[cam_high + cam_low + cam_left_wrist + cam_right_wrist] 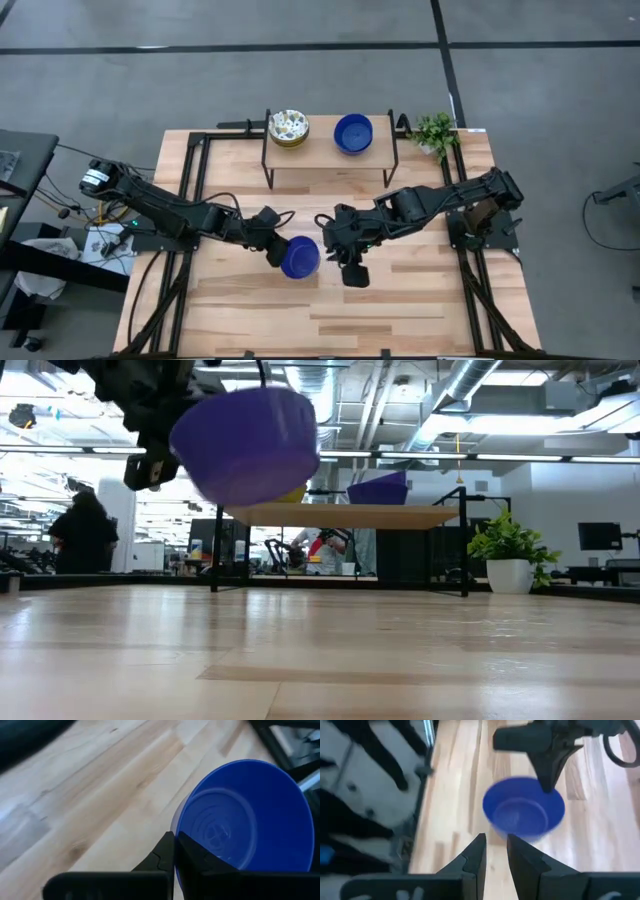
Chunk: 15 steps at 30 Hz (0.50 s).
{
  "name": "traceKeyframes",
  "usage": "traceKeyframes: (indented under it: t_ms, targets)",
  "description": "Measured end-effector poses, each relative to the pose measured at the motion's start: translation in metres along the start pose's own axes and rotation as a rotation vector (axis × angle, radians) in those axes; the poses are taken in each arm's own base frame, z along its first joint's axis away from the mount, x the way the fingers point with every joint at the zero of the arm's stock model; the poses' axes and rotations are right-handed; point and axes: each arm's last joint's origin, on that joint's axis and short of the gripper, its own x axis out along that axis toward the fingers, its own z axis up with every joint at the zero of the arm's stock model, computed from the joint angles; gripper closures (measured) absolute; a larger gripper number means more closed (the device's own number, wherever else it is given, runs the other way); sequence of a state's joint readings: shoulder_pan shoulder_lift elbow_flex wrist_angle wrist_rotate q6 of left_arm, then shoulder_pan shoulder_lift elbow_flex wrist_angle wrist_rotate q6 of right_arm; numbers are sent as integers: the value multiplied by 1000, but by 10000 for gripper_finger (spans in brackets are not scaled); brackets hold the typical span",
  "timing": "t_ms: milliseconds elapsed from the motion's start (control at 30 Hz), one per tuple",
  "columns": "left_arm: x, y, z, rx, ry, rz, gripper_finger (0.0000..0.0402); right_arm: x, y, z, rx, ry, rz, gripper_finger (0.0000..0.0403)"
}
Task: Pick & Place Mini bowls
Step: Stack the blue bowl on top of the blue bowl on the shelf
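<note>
The left end effector (277,246), reaching toward table centre, pinches a blue bowl's (299,257) rim, lifted.

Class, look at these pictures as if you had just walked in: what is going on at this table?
The left gripper is shut on the rim of a blue mini bowl and holds it in the air above the middle of the wooden table. The right gripper hangs close beside it, holding nothing, its fingers a little apart. At the back, a small raised shelf carries a floral mini bowl and a second blue bowl. A small green plant stands at the shelf's right end.
</note>
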State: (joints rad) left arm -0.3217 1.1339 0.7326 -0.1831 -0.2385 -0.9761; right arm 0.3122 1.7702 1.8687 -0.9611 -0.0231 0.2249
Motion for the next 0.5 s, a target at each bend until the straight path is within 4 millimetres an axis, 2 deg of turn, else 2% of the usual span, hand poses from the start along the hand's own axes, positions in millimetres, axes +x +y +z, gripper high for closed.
traceKeyframes:
  t_ms: [133,267,500]
  targets:
    - [1,7,-1,-4,29,59,396,0,-2,-8,-155,84,-13,336]
    - [1,9,0,-18,34,73,396,5,-7,-14,-386,166,-10,336]
    - [1,9,-1,-21,37,70,396,22,-8,-12,-635,175,12,336]
